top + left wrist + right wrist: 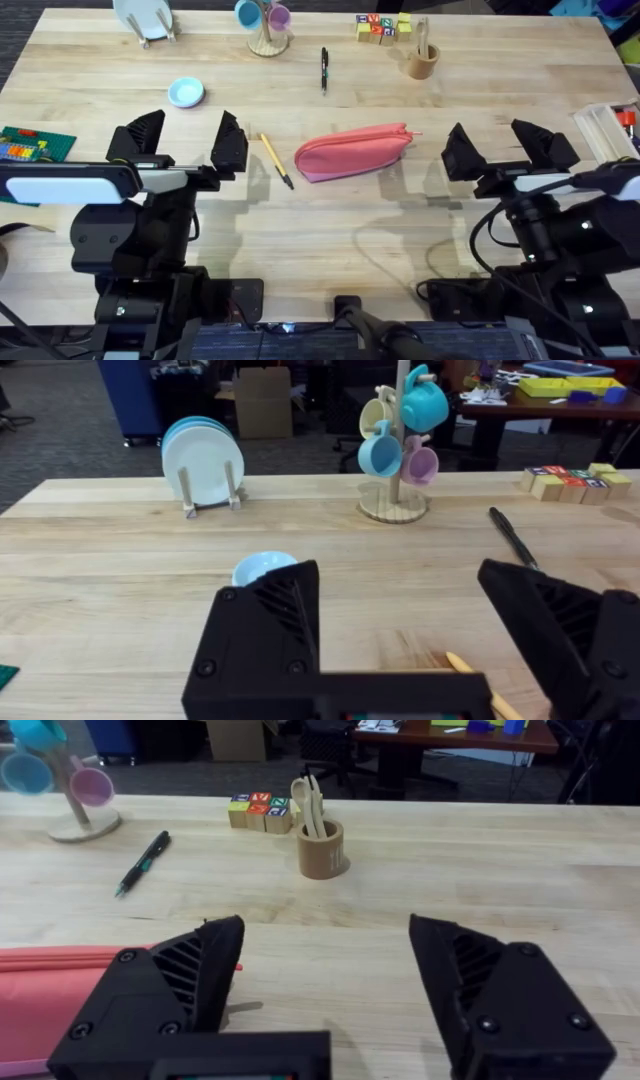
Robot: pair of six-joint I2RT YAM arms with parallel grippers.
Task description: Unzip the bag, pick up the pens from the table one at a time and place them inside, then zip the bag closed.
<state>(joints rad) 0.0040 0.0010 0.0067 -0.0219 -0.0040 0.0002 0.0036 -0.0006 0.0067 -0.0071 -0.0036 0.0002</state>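
Coral-pink bag (pixel 351 153) lies zipped at table (pixel 330 250) centre, btwn both wide-open, empty grippers, left (pixel 186 146) & right (pixel 495 146). Prob. soft, light, will slide: pin body, pinch zip pull at its right end. Yellow pen (pixel 276 160) just left; black pen (pixel 324 69) farther back.

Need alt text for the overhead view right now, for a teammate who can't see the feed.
A zipped pink bag lies mid-table between two open pincers, left pincer and right pincer. A yellow pen lies just left of the bag, a black pen farther back.
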